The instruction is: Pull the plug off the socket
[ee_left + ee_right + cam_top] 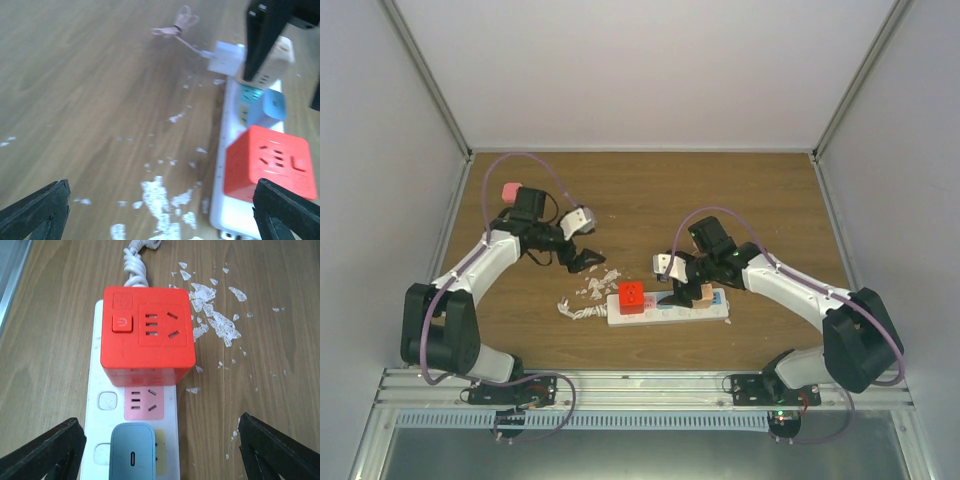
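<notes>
Nothing pulled yet. Red cube adapter (147, 335) and blue-grey charger (132, 450) both sit seated in the power strip (717, 309), mid-counter (720, 200). Right pincer (682, 292) hangs released over the charger. Left pincer (588, 262) is released too, near the cord end. Grasp and pull remain.

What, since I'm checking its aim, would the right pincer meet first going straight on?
Likely the grey-blue plug between the right pincer's open fingers; the red cube lies beyond. Depth unclear.

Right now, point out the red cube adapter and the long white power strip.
Red cube adapter (147, 335): right wrist view, top face.
Long white power strip (96, 426): right wrist view, bare left rim.
</notes>
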Action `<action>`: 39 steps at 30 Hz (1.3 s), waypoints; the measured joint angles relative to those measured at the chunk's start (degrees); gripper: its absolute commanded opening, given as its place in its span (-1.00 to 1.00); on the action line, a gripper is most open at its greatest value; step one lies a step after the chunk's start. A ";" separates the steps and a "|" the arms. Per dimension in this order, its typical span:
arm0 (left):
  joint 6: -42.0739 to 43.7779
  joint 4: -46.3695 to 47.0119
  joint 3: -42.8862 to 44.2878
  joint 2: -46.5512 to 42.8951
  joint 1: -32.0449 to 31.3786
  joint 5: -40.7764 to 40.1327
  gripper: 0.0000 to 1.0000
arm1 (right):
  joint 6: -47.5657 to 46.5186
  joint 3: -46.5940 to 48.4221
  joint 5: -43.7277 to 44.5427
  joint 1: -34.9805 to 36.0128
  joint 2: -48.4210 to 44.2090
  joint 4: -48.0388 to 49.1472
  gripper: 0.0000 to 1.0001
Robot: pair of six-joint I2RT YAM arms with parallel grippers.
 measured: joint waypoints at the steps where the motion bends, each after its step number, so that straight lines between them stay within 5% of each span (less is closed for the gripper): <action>1: 0.24 0.17 -1.20 -0.55 -1.16 -0.07 0.98 | -0.09 0.00 0.44 0.04 0.00 -0.20 0.63; 17: 4.09 9.03 -15.26 -4.87 -16.35 -0.92 0.98 | -0.68 -2.29 5.79 2.62 3.50 -0.74 0.26; 39: 5.99 17.05 -17.86 -1.53 -20.50 -4.57 0.73 | 1.95 -2.43 7.15 3.69 6.54 0.76 -0.53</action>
